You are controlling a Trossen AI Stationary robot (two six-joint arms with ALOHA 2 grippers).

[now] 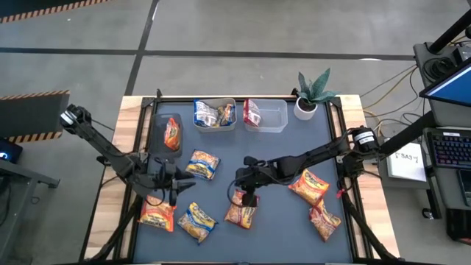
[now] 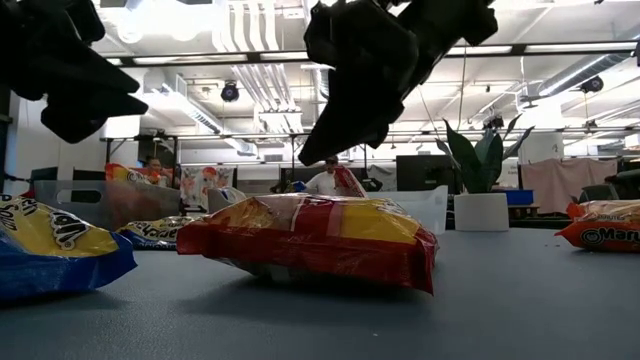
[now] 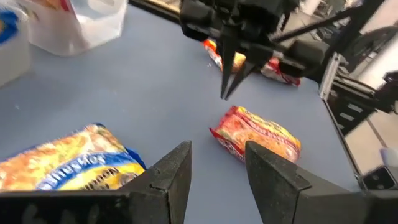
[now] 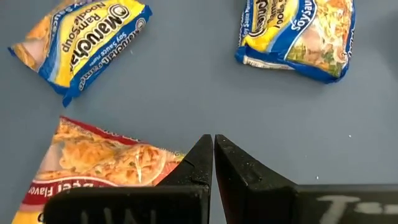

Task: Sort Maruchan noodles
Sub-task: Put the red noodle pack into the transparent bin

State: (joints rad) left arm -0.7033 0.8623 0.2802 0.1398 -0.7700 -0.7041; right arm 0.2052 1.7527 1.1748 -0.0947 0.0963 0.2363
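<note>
Several Maruchan packets lie flat on the blue-grey table. A red-orange packet (image 1: 241, 213) (image 4: 106, 165) lies near the middle. My right gripper (image 1: 246, 197) (image 4: 213, 142) hangs shut just above its edge, fingers pointing down, and the left wrist view shows a gap between its tips (image 3: 229, 93) and the packet (image 3: 258, 134). My left gripper (image 1: 174, 193) (image 3: 217, 149) is partly open and well above the table, between a yellow-and-blue packet (image 1: 202, 163) and another red-orange one (image 1: 157, 216). A second yellow-and-blue packet (image 1: 196, 221) lies by the near edge.
Two orange packets (image 1: 309, 186) (image 1: 324, 219) lie on the right. At the far edge stand three tubs: one with an orange packet (image 1: 171, 132), one with yellow-and-blue packets (image 1: 215, 114), one with a red packet (image 1: 252, 112). A potted plant (image 1: 309, 99) stands at the far right corner.
</note>
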